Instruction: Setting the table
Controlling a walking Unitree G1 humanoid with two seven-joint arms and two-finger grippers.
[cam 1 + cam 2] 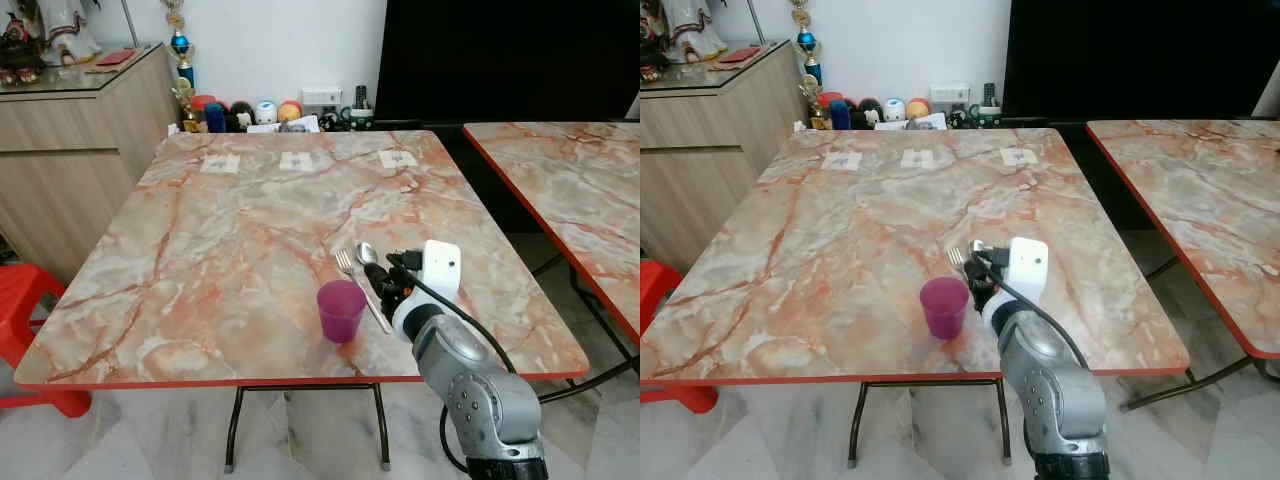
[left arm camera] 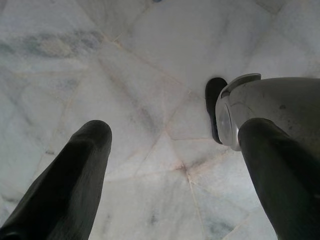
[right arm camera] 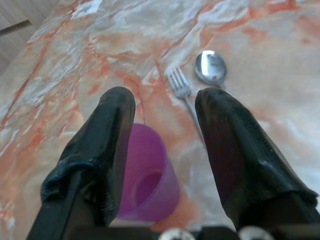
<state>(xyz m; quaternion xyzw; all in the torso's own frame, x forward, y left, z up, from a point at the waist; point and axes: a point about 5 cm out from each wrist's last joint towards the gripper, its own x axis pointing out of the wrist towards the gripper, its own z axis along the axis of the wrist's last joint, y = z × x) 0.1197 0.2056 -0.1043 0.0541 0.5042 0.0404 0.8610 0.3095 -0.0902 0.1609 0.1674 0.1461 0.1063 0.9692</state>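
So the purple cup (image 1: 341, 310) is standing upright on the marble tabletop (image 1: 230, 250), near the front edge and a bit right of centre. Just right of it and slightly further back you've got a fork (image 1: 347, 266) and a spoon (image 1: 367, 254) lying side by side, fork on the left, heads pointing away from the robot.

The right gripper (image 3: 165, 107) is hanging over that spot with its jaws apart, nothing between them. In the right wrist view the cup sits just behind one finger (image 3: 107, 135) and isn't gripped, and the fork lies in the gap between the two fingers with the spoon bowl further out. From the head camera the gripper is just right of the cup, over the cutlery handles.

The left gripper (image 2: 172, 165) hangs idle over the pale marble floor (image 2: 125, 65), jaws wide apart.
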